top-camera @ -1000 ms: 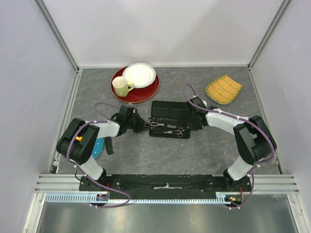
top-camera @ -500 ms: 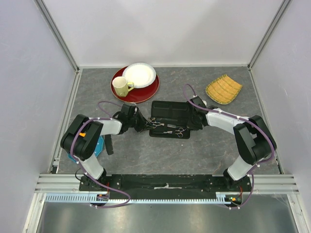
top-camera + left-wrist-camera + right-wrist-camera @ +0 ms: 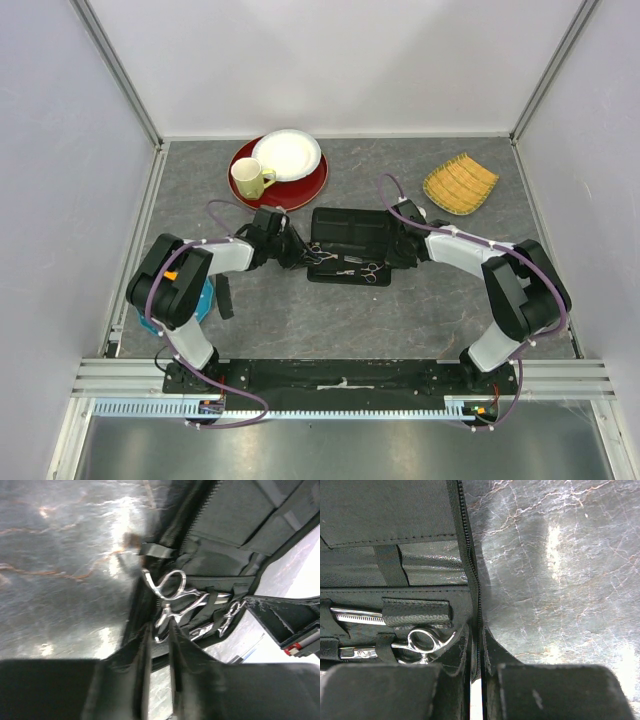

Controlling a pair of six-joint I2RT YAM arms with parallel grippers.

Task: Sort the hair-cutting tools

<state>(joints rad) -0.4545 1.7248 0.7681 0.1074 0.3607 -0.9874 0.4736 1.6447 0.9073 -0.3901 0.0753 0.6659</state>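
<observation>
A black case (image 3: 350,228) lies open at mid-table with two pairs of silver scissors strapped in its near half. My left gripper (image 3: 300,256) is at the case's left edge. In the left wrist view its tips (image 3: 161,626) are slightly open just short of a ring handle of the left scissors (image 3: 192,601); the second pair (image 3: 227,620) lies beyond. My right gripper (image 3: 398,258) is shut on the case's right zipper edge (image 3: 476,630), beside a scissors handle (image 3: 400,645). A slim black comb-like piece (image 3: 224,297) lies near the left arm. The other comb is not visible.
A red plate (image 3: 300,192) with a white plate (image 3: 288,153) and a yellow mug (image 3: 250,179) stands at the back left. A woven yellow tray (image 3: 460,183) is at the back right. A blue object (image 3: 203,300) lies under the left arm.
My left gripper has slid right and slightly back, up to the case's left edge and near the scissors handle. The right arm has not moved.
</observation>
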